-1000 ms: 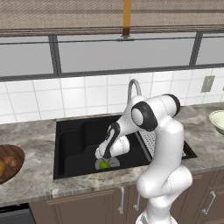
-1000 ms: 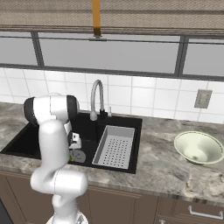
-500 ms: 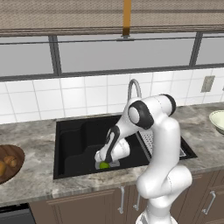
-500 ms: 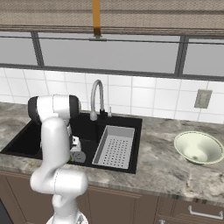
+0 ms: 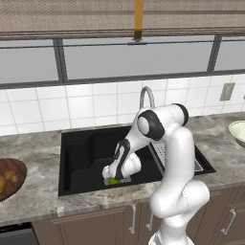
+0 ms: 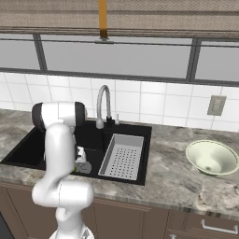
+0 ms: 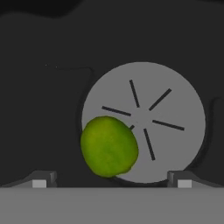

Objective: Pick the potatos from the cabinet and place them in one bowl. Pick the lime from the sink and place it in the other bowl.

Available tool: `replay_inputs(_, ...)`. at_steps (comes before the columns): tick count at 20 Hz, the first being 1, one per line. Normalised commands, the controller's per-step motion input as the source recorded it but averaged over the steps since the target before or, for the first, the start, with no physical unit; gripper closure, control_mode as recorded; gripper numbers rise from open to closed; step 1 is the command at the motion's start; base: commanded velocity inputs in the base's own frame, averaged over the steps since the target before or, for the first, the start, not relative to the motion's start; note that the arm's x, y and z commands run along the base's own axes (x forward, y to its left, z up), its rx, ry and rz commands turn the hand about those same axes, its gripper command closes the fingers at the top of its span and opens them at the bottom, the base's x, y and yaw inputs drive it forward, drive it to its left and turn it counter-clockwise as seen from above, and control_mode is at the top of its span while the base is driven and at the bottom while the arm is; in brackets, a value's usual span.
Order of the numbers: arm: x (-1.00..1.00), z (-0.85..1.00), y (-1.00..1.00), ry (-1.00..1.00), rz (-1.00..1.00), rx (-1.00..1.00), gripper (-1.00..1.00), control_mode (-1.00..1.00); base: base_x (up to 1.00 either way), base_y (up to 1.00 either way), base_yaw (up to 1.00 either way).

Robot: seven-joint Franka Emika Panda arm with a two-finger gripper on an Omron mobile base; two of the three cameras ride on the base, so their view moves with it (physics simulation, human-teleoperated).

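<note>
The lime [image 7: 109,146] lies on the black sink's [image 5: 81,153] floor, overlapping the lower left rim of the round grey drain [image 7: 144,120]. My gripper [image 7: 110,183] is open just above it, one fingertip [image 7: 39,180] on each side of the fruit and well apart from it. From the left base view, the gripper [image 5: 115,176] reaches down into the basin right over the lime [image 5: 114,181]. The dark wooden bowl [image 5: 16,167] sits at the counter's far left with golden-brown potatos [image 5: 10,176] in it. The cabinet is under the counter.
A pale green bowl [image 6: 212,157] stands on the counter right of the sink. The grey strainer basket [image 6: 122,156] fills the sink's right half, and the curved steel tap [image 6: 103,105] rises behind it. Low cabinet doors run under the counter.
The hand has sunk a little lower into the basin, closer over the lime. The lime and the bowls have not moved.
</note>
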Motion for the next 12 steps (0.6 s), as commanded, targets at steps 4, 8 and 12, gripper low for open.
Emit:
replay_inputs(4,0.07,-0.12,0.0,0.0,0.0,0.0,-1.0,-1.0,0.0,0.0,0.0)
replay_inputs(8,0.01,-0.19,0.0,0.0,0.0,0.0,-1.0,-1.0,0.0,0.0,0.0)
replay_inputs(12,0.0,-0.28,0.01,0.0,0.0,0.0,-1.0,-1.0,0.0,0.0,0.0)
